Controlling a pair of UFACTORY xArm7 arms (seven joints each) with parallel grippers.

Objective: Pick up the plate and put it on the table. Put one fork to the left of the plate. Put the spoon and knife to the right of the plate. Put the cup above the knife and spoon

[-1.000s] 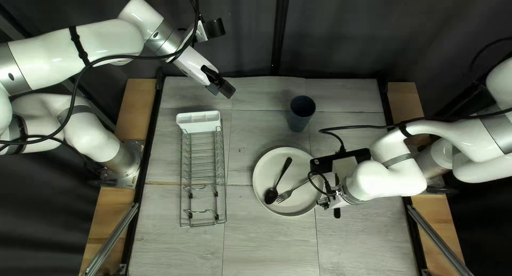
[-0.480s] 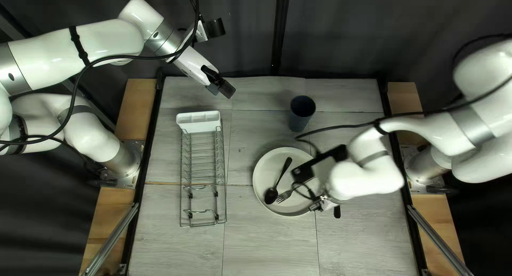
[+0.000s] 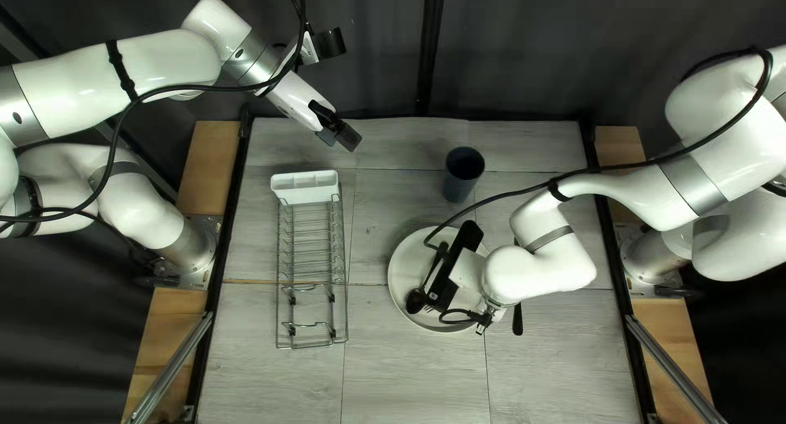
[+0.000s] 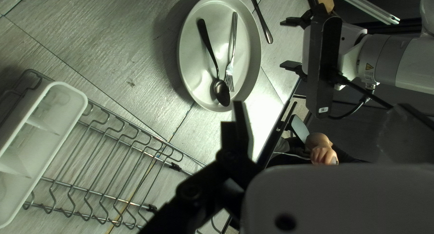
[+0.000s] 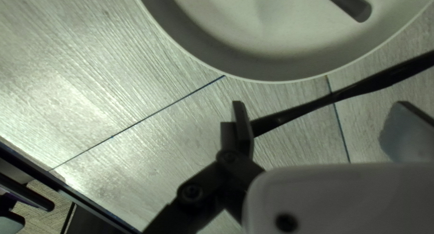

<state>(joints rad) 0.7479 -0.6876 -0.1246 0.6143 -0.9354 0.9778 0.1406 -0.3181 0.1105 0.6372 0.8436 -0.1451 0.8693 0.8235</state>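
Rack (image 3: 311, 262) stands at nine o'clock from plate (image 3: 405, 268), cup (image 3: 462, 178) at twelve; left gripper (image 3: 339, 137) gapes, right gripper (image 3: 467, 272), also open, overhangs the plate.

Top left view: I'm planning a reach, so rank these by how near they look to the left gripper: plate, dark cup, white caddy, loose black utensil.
From the left gripper:
1. White caddy, at the rack's end.
2. Dark cup, beyond the plate.
3. Plate, centre.
4. Loose black utensil, right of the plate.

The right arm (image 4: 400, 60) bears a warning triangle (image 4: 369, 67), its camera (image 4: 322, 58) a label (image 4: 323, 110).
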